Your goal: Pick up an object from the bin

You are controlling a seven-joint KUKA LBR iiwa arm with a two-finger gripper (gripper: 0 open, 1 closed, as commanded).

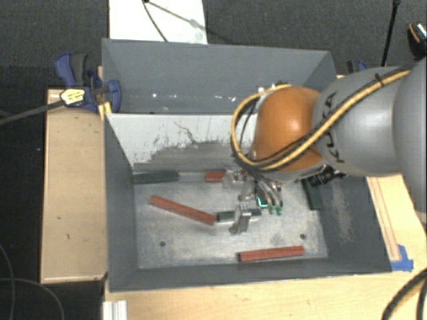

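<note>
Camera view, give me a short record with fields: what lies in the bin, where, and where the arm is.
bin: grey metal, sloped walls
arm: in from the right, orange cover at the wrist, its end low over the bin's middle
nearest thing: slanted red-brown bar, right end beside the arm's end
front: second red-brown bar, flat along the front wall
back left: dark bar, small red piece to its right
right: dark thing, partly under the arm
held: cannot tell

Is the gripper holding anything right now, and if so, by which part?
Cannot tell. The gripper sits at the right end of the long red stick in the middle of the bin, but a grip on it is not visible.
</note>
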